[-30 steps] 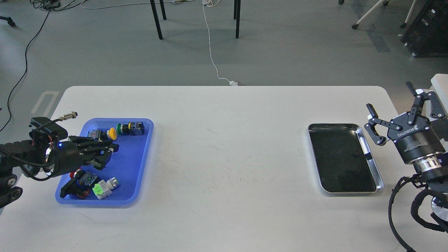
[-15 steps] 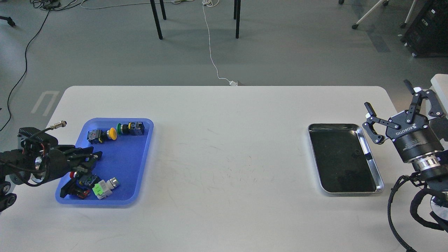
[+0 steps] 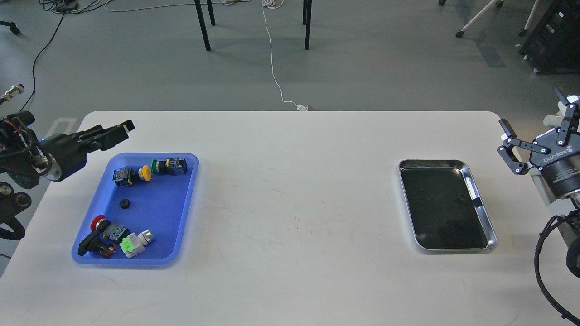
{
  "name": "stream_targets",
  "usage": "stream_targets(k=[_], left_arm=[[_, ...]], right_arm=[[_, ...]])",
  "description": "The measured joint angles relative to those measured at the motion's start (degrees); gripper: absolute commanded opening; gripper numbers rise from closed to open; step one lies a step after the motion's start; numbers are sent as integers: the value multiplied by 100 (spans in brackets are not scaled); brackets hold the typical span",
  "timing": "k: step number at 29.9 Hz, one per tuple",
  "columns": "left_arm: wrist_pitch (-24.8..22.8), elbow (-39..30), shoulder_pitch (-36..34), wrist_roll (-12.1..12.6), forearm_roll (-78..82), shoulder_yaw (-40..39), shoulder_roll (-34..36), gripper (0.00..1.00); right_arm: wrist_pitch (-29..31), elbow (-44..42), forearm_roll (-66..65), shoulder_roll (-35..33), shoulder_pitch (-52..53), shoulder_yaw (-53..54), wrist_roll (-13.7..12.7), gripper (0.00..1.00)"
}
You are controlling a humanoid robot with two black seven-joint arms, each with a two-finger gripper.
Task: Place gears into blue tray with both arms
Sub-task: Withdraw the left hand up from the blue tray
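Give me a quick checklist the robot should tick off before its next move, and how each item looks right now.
1. A gear lies in the blue tray: ok.
2. Left gripper clear of the tray, by its far left corner: ok.
3. Left gripper empty: cannot tell, its fingers look like one dark shape.
4. Right gripper open and empty: ok.
5. More gears left in the steel tray: cannot tell; only faint specks on its dark bottom.
6. Push-button switches inside the blue tray, apart from the gear: ok.
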Motion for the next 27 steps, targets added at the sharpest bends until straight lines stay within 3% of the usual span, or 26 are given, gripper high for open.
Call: stream_targets(k=[8,14,20,27], left_arm=[[-789,-11,-379,36,-3478,-841,-481,98],[-1109,-9,-384,40,-4785,-1414,-881,98],[-1143,-1,-363,40,-5911,-1832,-1231,98],[-1327,5,-360,56,-6633,-1878,-1446,98]], right_arm=[[0,47,-67,-618,198,-33,0,99],[7,22,-254,-1073,769,-178,-46,99],[5,19,-1324,-1232,1554,-799,-57,99],[7,74,-3415,-1483,2968,-2523,-217,99]])
